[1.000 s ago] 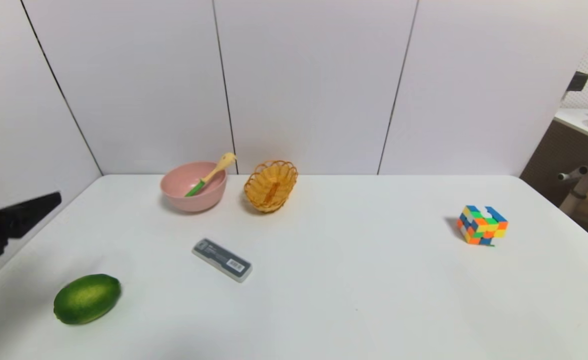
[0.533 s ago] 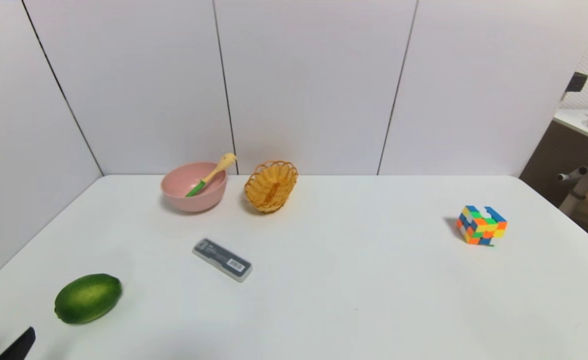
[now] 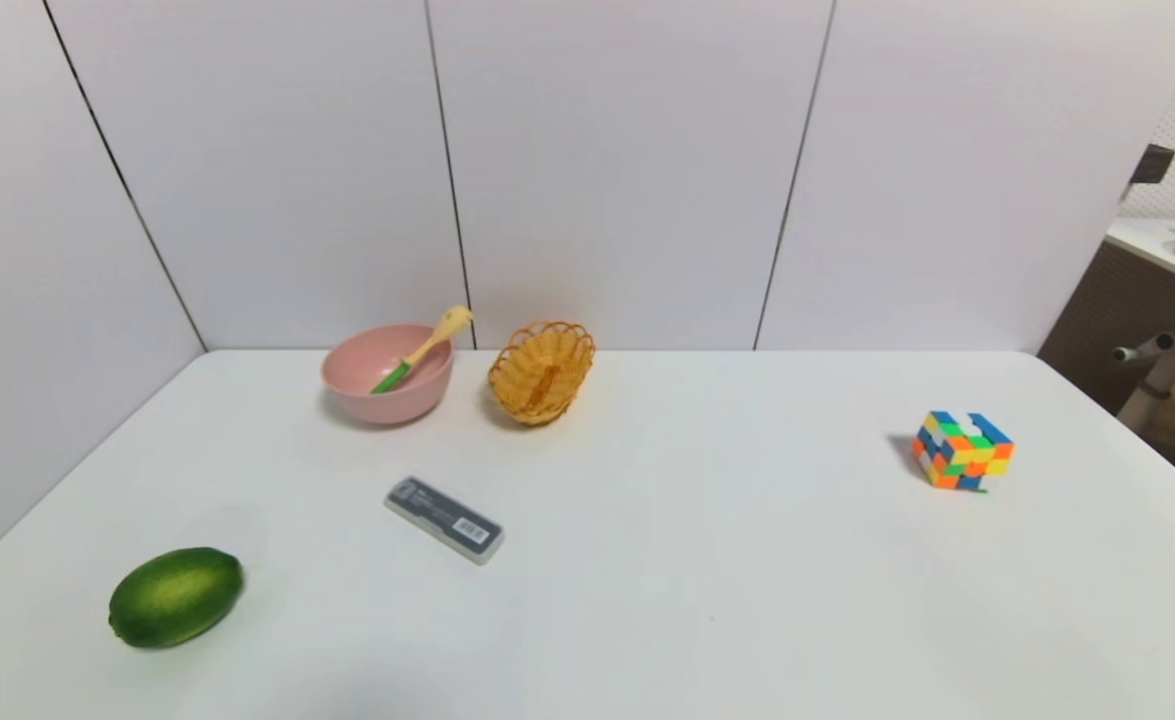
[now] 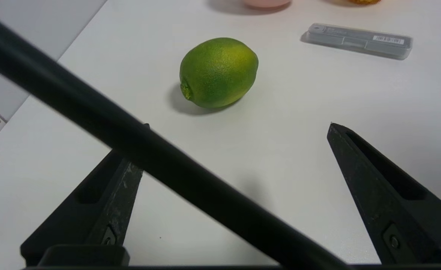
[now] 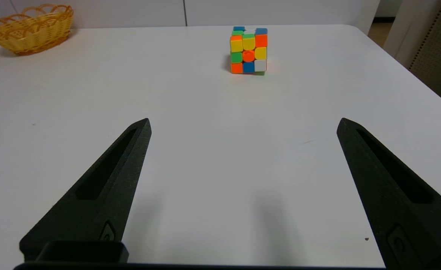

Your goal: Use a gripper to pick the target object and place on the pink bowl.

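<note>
- Pasta spoon [image 3: 421, 351] lies in the pink bowl [image 3: 347, 392]; placement looks complete.
- Left gripper [image 4: 235, 125], near the lime [image 4: 218, 72]: jaws wide apart, empty.
- Right gripper [image 5: 243, 123]: likewise spread, holding nothing.

A white table [image 3: 707, 560] carries a pink bowl [image 3: 387, 397] and wicker basket [image 3: 540, 372] far left, grey case [image 3: 444, 520] centre-left, lime [image 3: 175, 597] near left, puzzle cube [image 3: 963, 451] right.

- Left gripper [image 4: 237, 125]: matte black tapered fingers, recessed slots, one screw each; black cable crosses diagonally.
- Right gripper [image 5: 243, 125]: identical black slotted fingers.
</note>
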`<state>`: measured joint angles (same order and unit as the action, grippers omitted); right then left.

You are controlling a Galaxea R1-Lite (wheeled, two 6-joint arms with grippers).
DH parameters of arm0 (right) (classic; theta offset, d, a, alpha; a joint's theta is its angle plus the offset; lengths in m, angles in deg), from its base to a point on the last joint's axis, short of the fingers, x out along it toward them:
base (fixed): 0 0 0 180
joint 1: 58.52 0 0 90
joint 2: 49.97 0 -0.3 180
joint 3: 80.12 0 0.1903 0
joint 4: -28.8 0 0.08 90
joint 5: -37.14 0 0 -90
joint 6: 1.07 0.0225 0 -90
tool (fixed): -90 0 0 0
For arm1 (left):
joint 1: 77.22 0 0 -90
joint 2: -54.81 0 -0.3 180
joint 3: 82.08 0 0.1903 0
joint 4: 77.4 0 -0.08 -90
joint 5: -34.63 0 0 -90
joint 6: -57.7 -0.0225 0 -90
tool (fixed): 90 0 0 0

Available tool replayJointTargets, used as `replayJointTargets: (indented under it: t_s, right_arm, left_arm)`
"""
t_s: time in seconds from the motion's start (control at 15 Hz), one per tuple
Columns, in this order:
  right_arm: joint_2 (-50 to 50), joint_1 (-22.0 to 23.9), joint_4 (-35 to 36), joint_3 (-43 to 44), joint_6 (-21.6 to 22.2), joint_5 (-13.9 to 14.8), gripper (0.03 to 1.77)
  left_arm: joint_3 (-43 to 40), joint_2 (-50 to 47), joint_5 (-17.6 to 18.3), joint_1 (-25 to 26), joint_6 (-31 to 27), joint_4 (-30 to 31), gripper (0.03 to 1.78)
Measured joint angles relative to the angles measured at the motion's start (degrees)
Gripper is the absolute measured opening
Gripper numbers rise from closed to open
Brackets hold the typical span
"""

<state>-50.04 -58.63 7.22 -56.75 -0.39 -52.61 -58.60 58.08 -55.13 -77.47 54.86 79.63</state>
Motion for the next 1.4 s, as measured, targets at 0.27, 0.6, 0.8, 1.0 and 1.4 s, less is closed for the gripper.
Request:
replayJointTargets:
  t_s: [0.27,0.6,0.8,1.0,1.4]
  right_arm:
    - [0.0,0.0,0.0,0.0,0.0,0.0,1.71]
    - [0.0,0.0,0.0,0.0,0.0,0.0,1.71]
    - [0.0,0.0,0.0,0.0,-0.1,0.0,1.71]
    - [0.0,0.0,0.1,0.0,-0.1,0.0,1.71]
    - [0.0,0.0,0.0,0.0,0.0,0.0,1.71]
  left_arm:
    - [-0.1,-2.9,0.0,0.0,0.2,-0.4,1.69]
    - [-0.1,-3.4,0.0,0.0,0.2,-0.4,1.69]
    - [-0.1,-3.4,0.0,0.0,0.2,-0.4,1.69]
    - [-0.1,-3.4,0.0,0.0,0.2,-0.4,1.69]
    - [-0.1,-3.4,0.0,0.0,0.2,-0.4,1.69]
